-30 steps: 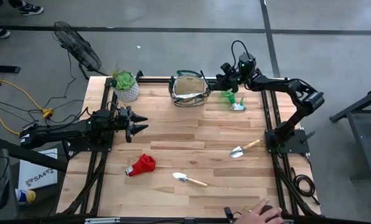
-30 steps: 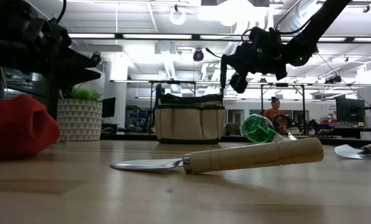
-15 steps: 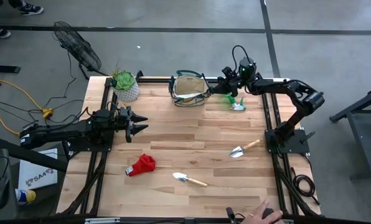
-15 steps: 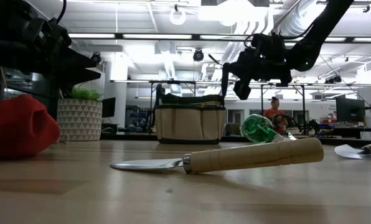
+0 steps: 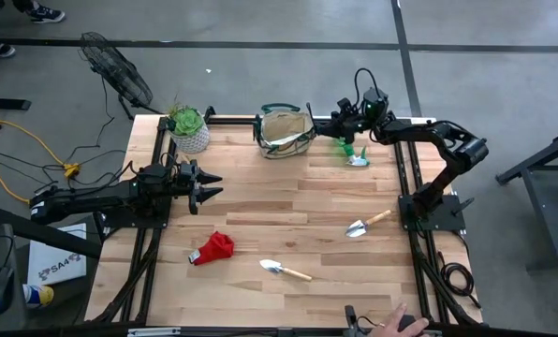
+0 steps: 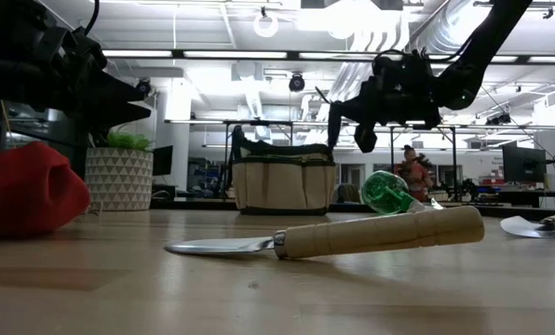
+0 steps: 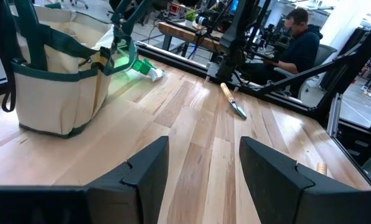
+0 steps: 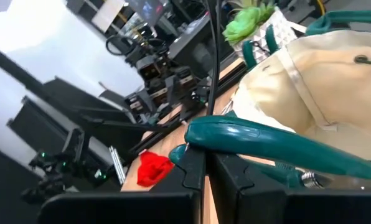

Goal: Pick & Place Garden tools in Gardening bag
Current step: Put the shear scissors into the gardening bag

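At the table's left edge we find the left gripper (image 5: pixel 207 187) held well above the wood, its fingers spread apart around nothing. We judge that this arm is waiting its turn. Behind it, at the far corner, stands the plant pot (image 5: pixel 189 133), which is no part of the job.

Near the front, the red cloth (image 5: pixel 213 248) lies crumpled on the boards. Just to its right is a trowel (image 5: pixel 284 270), blade pointing left, untouched and well apart from either arm.

At the back centre sits the bag (image 5: pixel 286 131), upright with its mouth open and loop handles splayed, so a tool can go in from above.

The work is just right of the bag. The right gripper (image 8: pixel 206 171) hovers beside the rim with its fingers pressed together on one of the bag's green loop handles. The rest of the loop juts toward the beige fabric. We read the high grip as a way to draw the handle clear of the mouth before letting go; the green piece is not yet inside.

Beneath that arm the green piece (image 5: pixel 352 150) lies on the table near the bag. Farther forward on the right lies the second trowel (image 5: pixel 366 225), handle toward the edge. By our count three tools wait on the table.
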### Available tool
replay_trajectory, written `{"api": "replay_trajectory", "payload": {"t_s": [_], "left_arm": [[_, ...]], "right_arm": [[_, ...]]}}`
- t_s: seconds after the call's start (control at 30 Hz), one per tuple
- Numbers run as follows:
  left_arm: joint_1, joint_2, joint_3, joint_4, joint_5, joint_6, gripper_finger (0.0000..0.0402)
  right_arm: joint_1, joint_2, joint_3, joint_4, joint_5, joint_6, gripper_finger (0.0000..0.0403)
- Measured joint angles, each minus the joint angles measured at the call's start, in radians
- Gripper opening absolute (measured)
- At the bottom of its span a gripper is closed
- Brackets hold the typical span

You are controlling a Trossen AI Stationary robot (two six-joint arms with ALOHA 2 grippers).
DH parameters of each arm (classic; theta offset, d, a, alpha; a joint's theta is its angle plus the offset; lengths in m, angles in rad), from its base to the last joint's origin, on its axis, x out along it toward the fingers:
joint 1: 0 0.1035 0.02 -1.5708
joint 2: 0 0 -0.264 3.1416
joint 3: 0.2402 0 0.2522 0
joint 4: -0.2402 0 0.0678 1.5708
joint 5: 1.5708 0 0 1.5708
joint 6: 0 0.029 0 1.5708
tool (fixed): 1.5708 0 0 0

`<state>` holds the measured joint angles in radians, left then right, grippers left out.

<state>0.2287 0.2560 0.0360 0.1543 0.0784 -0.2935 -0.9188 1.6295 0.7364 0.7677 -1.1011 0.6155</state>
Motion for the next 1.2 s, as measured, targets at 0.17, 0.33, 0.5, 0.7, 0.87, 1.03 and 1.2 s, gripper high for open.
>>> {"api": "replay_trajectory", "payload": {"t_s": [0.17, 0.33, 0.5, 0.7, 0.87, 1.03, 1.2], "left_arm": [[0.0, 0.0, 0.0, 0.0, 0.0, 0.0, 0.0193], [0.0, 0.0, 0.0, 0.0, 0.0, 0.0, 0.0193], [0.0, 0.0, 0.0, 0.0, 0.0, 0.0, 0.0193], [0.0, 0.0, 0.0, 0.0, 0.0, 0.0, 0.0193], [0.0, 0.0, 0.0, 0.0, 0.0, 0.0, 0.0193], [0.0, 0.0, 0.0, 0.0, 0.0, 0.0, 0.0193], [0.0, 0.0, 0.0, 0.0, 0.0, 0.0, 0.0193]], "right_arm": [[0.002, 0.0, 0.0, 0.001, 0.034, 0.017, 0.0004], [0.022, 0.0, 0.0, -0.001, 0.055, 0.016, 0.0004], [0.091, 0.0, 0.0, -0.004, -0.002, 0.103, 0.0004], [0.153, 0.0, 0.0, -0.004, 0.019, 0.175, 0.0004], [0.167, 0.0, 0.0, -0.007, 0.085, 0.203, 0.0004], [0.164, 0.0, 0.0, 0.006, 0.105, 0.22, 0.0004], [0.156, -0.001, 0.0, -0.008, 0.111, 0.195, 0.0004]]}}
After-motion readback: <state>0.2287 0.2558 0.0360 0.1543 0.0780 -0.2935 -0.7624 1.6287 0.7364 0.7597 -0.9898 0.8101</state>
